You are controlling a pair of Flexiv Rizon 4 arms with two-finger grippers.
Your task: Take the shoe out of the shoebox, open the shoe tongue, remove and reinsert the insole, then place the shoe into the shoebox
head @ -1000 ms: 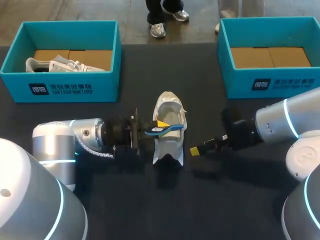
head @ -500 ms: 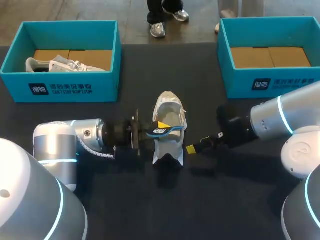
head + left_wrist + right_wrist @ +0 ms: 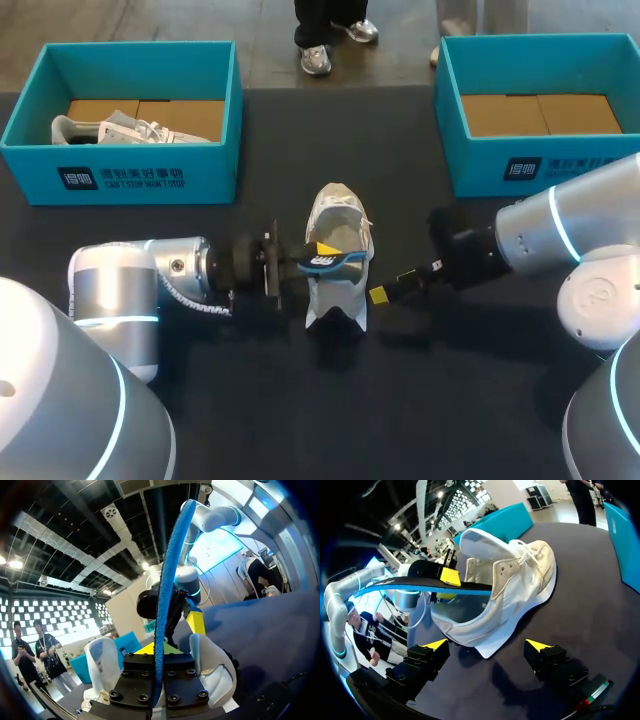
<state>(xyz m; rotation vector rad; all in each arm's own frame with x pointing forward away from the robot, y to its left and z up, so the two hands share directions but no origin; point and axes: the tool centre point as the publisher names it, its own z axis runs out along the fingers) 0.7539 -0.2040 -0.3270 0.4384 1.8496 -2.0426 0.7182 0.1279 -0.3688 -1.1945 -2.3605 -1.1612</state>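
shoe [image 3: 335, 215] mid-frame on tabletop [image 3: 450, 400], tongue open | left jaws pinching blue insole [image 3: 330, 262] over its opening | right jaws spread, just right of shoe | step, likely reinsertion: steady shoe with right jaws, slide insole in toe-first, keeping it flat

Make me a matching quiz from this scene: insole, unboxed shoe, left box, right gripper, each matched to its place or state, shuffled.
1 insole
2 unboxed shoe
3 left box
4 right gripper

A open, close to the unboxed shoe
B holds another shoe
C pinched in the left gripper
D between the two grippers

Pairs: 1-C, 2-D, 3-B, 4-A
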